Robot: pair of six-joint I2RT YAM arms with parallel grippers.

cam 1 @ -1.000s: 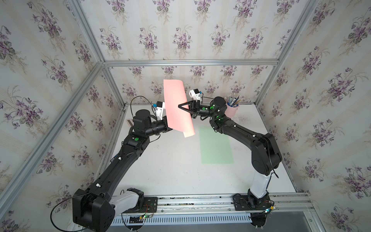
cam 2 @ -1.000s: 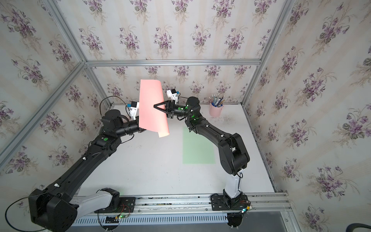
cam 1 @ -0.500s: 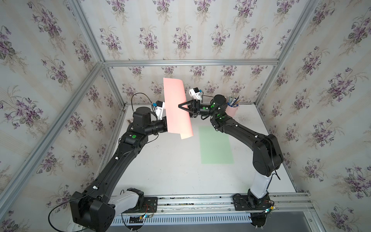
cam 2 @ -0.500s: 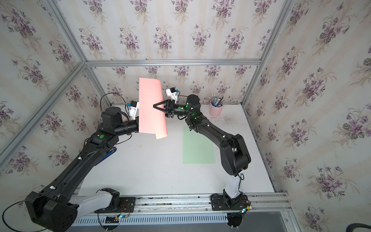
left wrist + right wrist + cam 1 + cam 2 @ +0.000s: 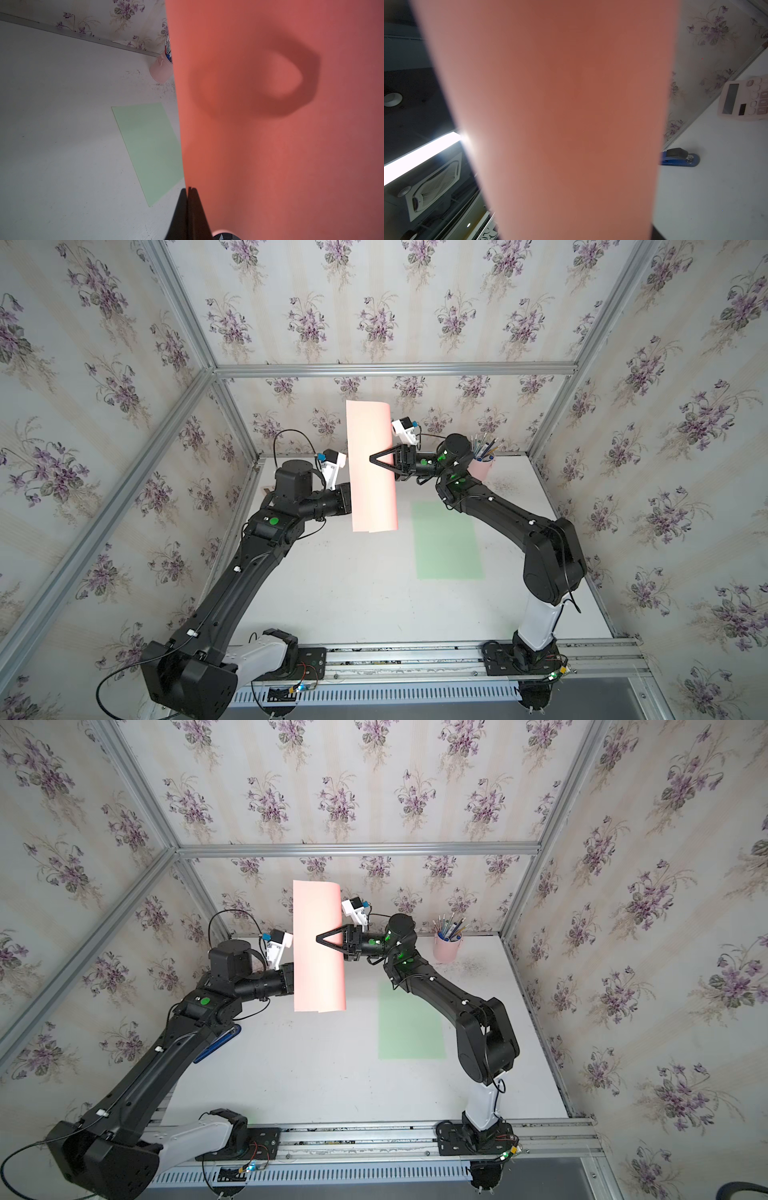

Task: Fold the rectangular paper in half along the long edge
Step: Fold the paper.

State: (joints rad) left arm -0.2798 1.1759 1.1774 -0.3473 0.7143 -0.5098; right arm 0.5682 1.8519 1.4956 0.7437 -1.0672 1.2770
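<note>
The rectangular paper (image 5: 372, 493) (image 5: 318, 977) is salmon pink and stands upright in the air above the back of the table, bowed into a curve along its length. My left gripper (image 5: 189, 188) is shut on one long edge of it (image 5: 270, 145); in both top views the sheet hides those jaws. My right gripper (image 5: 371, 457) (image 5: 317, 937) reaches in from the right and lies side-on across the paper's face at mid-height. In the right wrist view the paper (image 5: 560, 104) covers the jaws, so their gap does not show. Its shadow falls on the sheet in the left wrist view.
A pale green sheet (image 5: 446, 539) (image 5: 149, 145) lies flat on the white table (image 5: 353, 593), right of centre. A pink cup of pens (image 5: 446, 948) stands at the back right. A blue stapler (image 5: 679, 159) and a pink calculator (image 5: 745, 99) lie along the left wall.
The paper has swung from a slant to nearly straight, its lower end swinging left as my left gripper turned. The right gripper has stayed at the sheet's middle.
</note>
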